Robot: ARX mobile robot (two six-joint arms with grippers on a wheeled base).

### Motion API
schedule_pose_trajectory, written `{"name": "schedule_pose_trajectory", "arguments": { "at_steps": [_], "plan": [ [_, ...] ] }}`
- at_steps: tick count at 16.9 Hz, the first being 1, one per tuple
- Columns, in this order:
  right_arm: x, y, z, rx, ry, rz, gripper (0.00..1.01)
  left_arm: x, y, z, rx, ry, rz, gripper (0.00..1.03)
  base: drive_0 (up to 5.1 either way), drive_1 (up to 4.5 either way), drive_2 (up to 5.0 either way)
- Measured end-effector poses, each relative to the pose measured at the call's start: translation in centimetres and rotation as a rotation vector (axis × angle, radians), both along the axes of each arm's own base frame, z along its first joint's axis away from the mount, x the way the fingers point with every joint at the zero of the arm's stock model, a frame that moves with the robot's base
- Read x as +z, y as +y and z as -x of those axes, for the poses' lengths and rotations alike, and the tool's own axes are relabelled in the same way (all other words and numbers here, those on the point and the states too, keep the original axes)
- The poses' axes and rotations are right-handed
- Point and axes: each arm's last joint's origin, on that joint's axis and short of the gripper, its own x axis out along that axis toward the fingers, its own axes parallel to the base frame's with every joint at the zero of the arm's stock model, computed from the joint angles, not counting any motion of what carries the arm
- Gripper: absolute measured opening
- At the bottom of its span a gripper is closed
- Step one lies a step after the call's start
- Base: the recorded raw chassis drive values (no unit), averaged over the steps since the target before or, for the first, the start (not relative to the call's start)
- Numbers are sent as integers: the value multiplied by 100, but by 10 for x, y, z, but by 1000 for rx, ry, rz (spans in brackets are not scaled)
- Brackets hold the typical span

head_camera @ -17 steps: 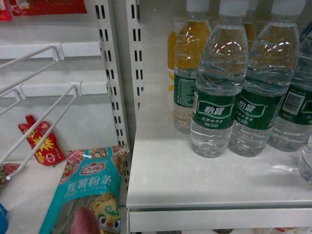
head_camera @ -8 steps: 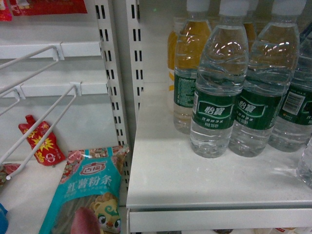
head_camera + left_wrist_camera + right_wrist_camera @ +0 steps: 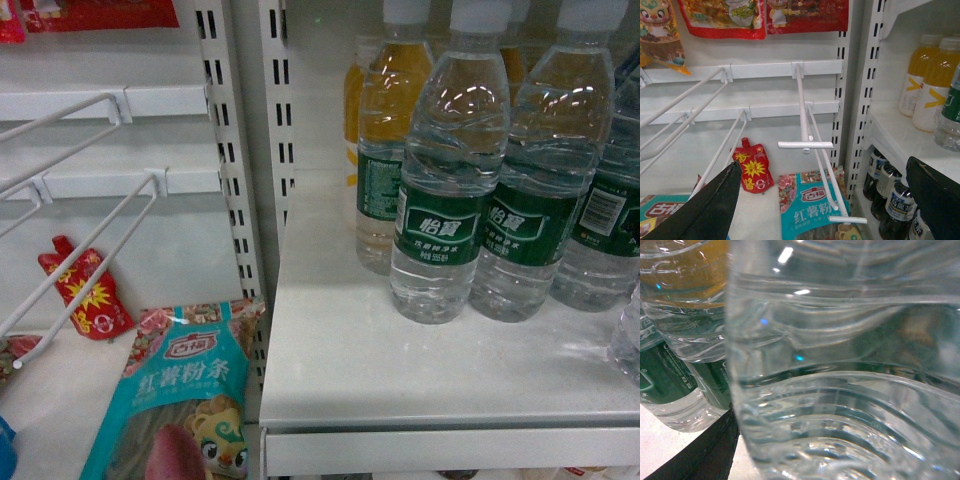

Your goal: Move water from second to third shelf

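**Water bottle fills the right wrist's view; left gripper hangs spread by the hooks**

The right gripper shows only as one dark finger (image 3: 700,455) at the bottom left of its own camera, right beside the water (image 3: 840,390), which crowds that whole view. I cannot tell whether the gripper has closed on it. The left gripper (image 3: 822,167) is spread wide, holding nothing, in front of the white wire hooks (image 3: 802,105) in the next bay.

Against half a second ago almost nothing has changed. Only the clear bottle cut off at the right edge of the head view (image 3: 628,340) sits a touch lower in the picture; the rest of the row has not moved.

The water is a clear ribbed plastic bottle. It stands on the white shelf (image 3: 400,370), with other green-labelled bottles just beside it.

The front bottles (image 3: 447,170) wear a green wrap with white characters reading 怡寶, smaller white text below, and a barcode on the one further right. Behind them stand yellow drink bottles (image 3: 392,100). A teal noodle packet (image 3: 185,390) reads 红薯粉条, and a red pouch (image 3: 85,290) leans against the back panel. Dark bottles (image 3: 895,205) stand on the shelf below.
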Motion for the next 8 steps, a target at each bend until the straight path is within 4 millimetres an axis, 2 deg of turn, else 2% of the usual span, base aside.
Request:
{"name": "schedule_pose_trajectory", "arguments": {
  "at_steps": [8],
  "plan": [
    [4, -1, 2, 3, -7, -6, 98, 0, 0, 0, 0, 0, 0, 98, 0, 0, 0]
  ]
}}
